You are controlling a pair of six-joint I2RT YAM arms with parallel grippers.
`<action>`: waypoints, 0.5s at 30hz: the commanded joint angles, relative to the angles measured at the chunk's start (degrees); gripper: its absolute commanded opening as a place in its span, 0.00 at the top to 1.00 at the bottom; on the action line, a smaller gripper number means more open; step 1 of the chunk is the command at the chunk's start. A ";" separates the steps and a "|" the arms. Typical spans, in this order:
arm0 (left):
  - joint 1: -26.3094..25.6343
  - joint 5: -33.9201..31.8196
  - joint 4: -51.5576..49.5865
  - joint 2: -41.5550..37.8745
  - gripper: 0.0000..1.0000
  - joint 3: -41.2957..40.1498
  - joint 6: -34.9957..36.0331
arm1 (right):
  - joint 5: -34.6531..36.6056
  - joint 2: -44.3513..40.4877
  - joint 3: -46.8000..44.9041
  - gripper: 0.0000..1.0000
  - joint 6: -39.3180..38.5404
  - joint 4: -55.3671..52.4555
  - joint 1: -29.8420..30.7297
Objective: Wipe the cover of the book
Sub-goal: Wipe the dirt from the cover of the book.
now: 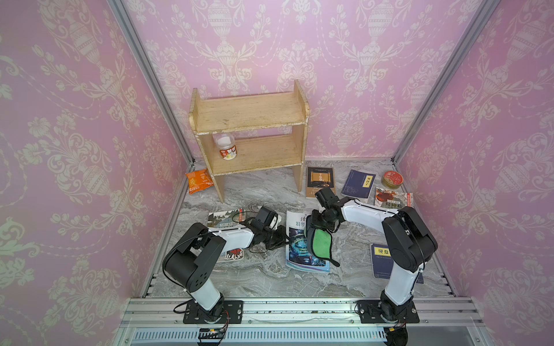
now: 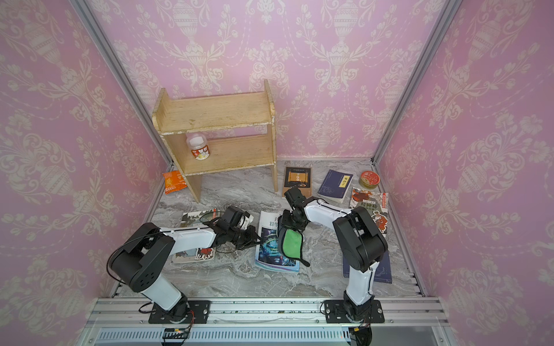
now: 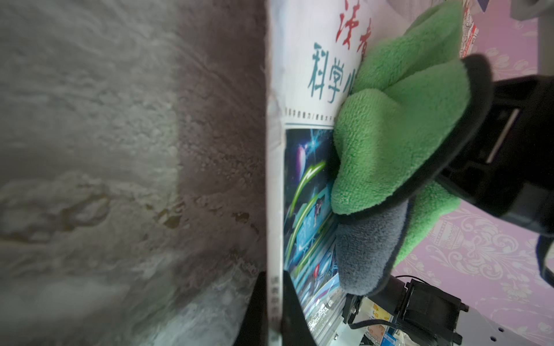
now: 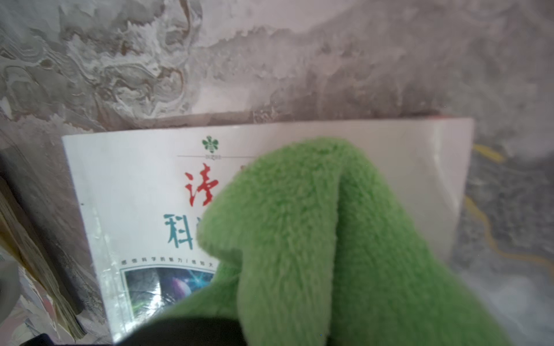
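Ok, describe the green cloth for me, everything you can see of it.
The green cloth is plush fleece, green on one face and grey on the other, edged in black trim, with a black loop trailing off it. Bunched in folds, it is pinched by the right gripper and drapes onto the cover of the book lying flat on the table.

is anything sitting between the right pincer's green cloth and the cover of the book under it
Nothing visible does. The green cloth, held in the shut right pincer, hangs straight onto the white-and-blue book. The left pincer clamps the book's spine edge, beside the cloth.
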 commanded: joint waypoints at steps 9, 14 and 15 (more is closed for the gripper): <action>-0.78 -0.23 7.78 3.04 1.00 -4.51 -3.68 | -2.81 15.89 12.25 1.00 3.77 1.65 10.16; -0.78 -2.56 10.99 1.65 1.00 -8.30 -5.96 | 0.00 7.87 -2.86 1.00 3.56 4.37 2.70; -0.78 -2.77 11.61 1.74 1.00 -8.83 -6.30 | 0.62 6.38 -5.34 1.00 3.53 4.62 1.31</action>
